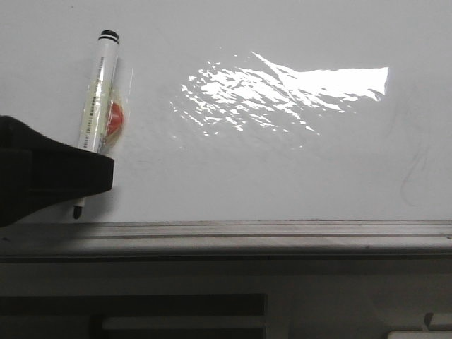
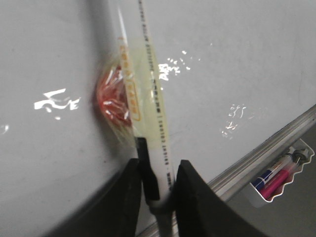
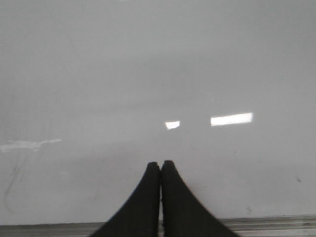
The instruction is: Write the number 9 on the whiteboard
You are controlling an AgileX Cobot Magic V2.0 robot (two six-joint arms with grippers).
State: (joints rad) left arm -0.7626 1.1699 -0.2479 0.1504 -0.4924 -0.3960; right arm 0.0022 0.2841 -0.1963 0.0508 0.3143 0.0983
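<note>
The left gripper [image 2: 159, 185] is clamped on a white marker [image 1: 95, 106], pinching the barrel low down near the writing end, so the dark tip [image 1: 77, 210] pokes out below and the capped tail slants up and away. In the front view that tip sits right at the bottom of the whiteboard [image 1: 282, 162], just above the grey rail [image 1: 282, 232]; whether it actually touches the surface cannot be told. A low grip like this likely keeps the tip steady under pressure. Something red wrapped in clear tape [image 2: 114, 101] clings to the marker's side, purpose unclear.

Over on the other arm, the right gripper [image 3: 160, 170] hangs with its jaws together and nothing between them, pointed at bare board, apparently keeping out of the way.

Beyond the rail, the left wrist view catches a small white tray [image 2: 276, 180] holding spare markers, blue and pink.

And the number 9? No clear figure anywhere yet, only faint grey smudges [image 1: 413, 173] far to the right of a bright glare patch [image 1: 282, 92]. The writing looks yet to begin.
</note>
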